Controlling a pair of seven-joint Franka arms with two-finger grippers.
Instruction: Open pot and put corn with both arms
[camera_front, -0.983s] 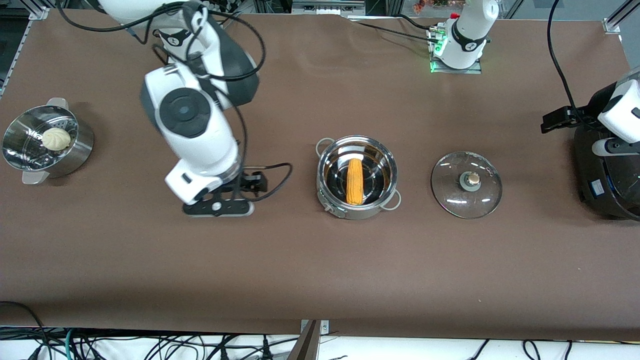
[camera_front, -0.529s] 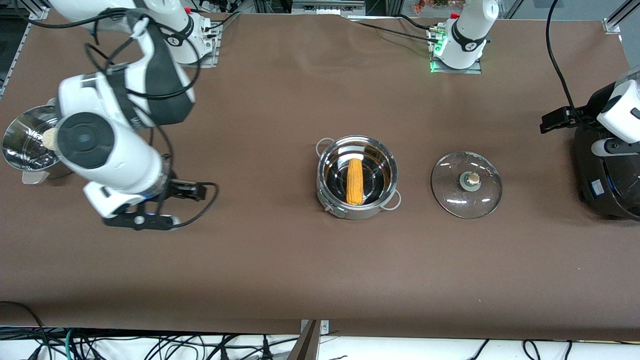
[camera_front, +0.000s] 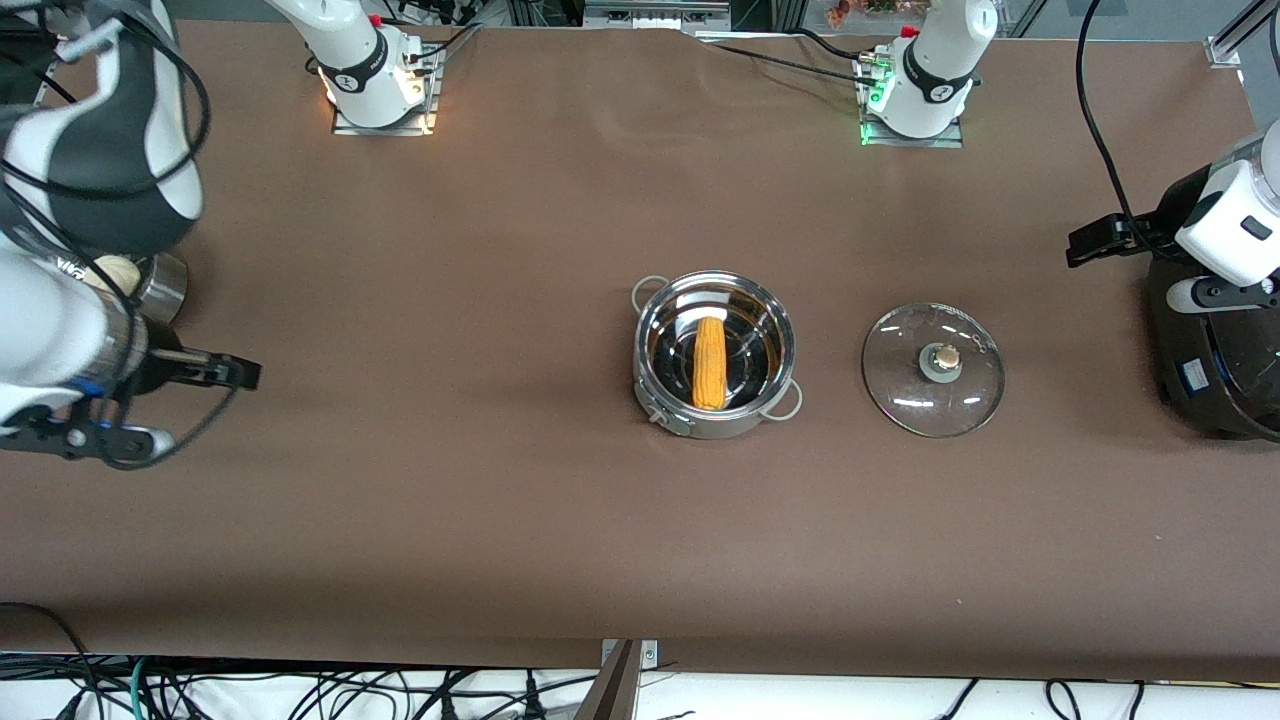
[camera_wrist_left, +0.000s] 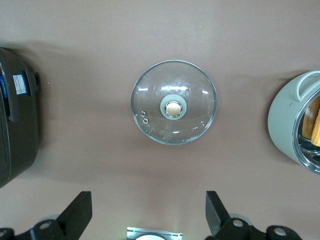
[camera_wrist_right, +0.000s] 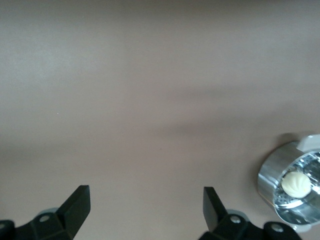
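The steel pot (camera_front: 714, 400) stands uncovered at the table's middle, with the yellow-orange corn (camera_front: 709, 362) lying inside it. Its glass lid (camera_front: 933, 368) with the tan knob lies flat on the table beside it, toward the left arm's end. The left wrist view shows the lid (camera_wrist_left: 174, 107), the pot's wall (camera_wrist_left: 285, 120) and a bit of the corn (camera_wrist_left: 316, 125). My left gripper (camera_wrist_left: 147, 205) is open and empty, high over the table near the lid. My right gripper (camera_wrist_right: 145, 197) is open and empty over bare table beside the steamer basket.
A steel steamer basket (camera_wrist_right: 265, 180) with a white bun (camera_wrist_right: 295, 183) sits at the right arm's end, mostly covered by the right arm (camera_front: 60, 300) in the front view. A black round appliance (camera_front: 1215, 370) stands at the left arm's end under the left arm (camera_front: 1225, 240).
The right arm has swung away from beside the pot to its own end of the table, beside the steamer basket. The left arm has barely moved. Pot, corn and lid are unmoved.
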